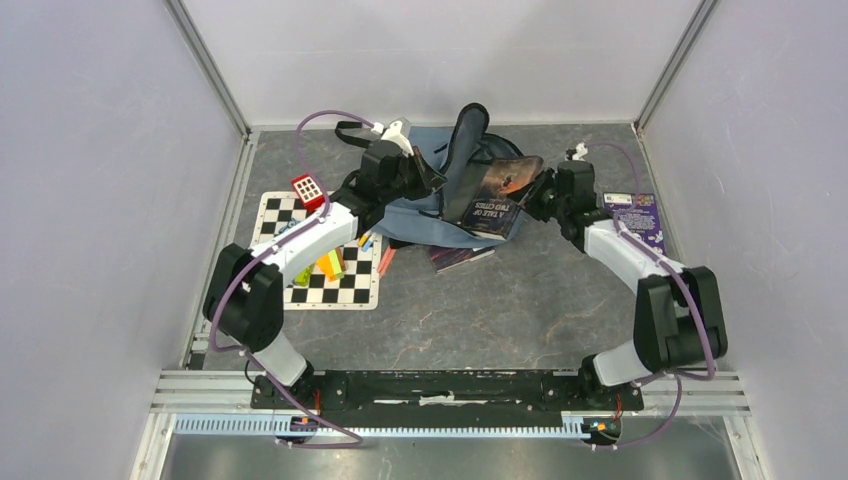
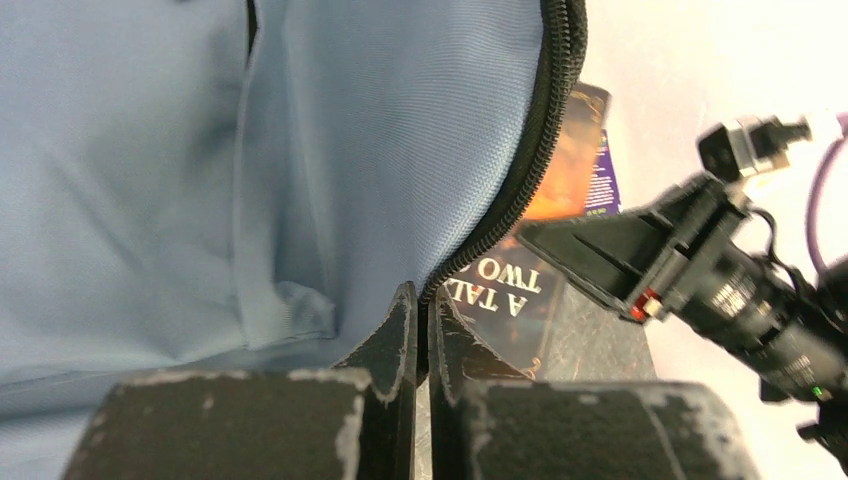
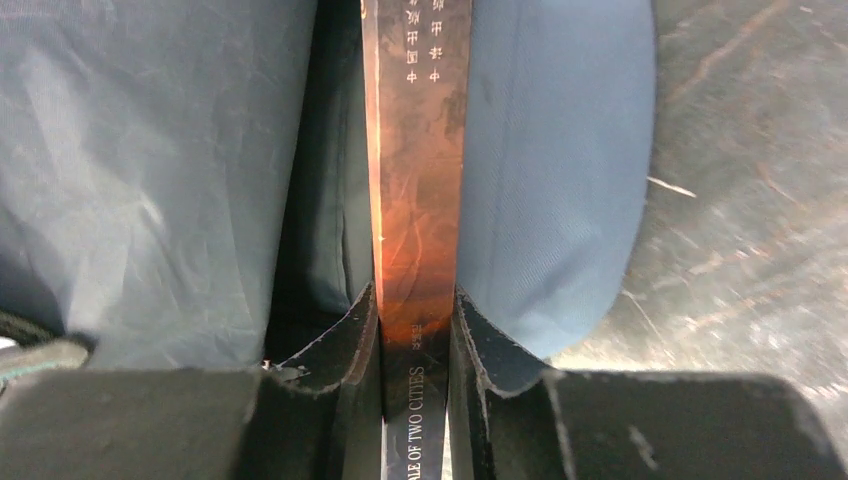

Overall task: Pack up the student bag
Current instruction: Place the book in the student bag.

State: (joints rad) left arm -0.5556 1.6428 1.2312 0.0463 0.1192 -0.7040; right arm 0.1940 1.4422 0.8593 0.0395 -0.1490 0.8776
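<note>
Checkerboard mat [image 1: 275, 210] carrying coloured blocks [image 1: 330, 265] lies left on the grey stone-patterned counter [image 1: 500, 310]. Left fingers [image 2: 405, 320] pinch shut on the zipper edge of the dusty blue-grey fabric backpack [image 2: 150, 150], which sits mid-counter toward the back. Right fingers [image 3: 368, 325] clamp a dark orange-spined paperback book [image 3: 415, 150] at its spine.

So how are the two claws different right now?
The left gripper pinches the backpack by its thin zipper edge, jaws almost touching. The right gripper clamps the A Tale of Two Cities book, jaws held apart by it. Left holds the backpack open; right points the book into it. Both are gripping.
</note>
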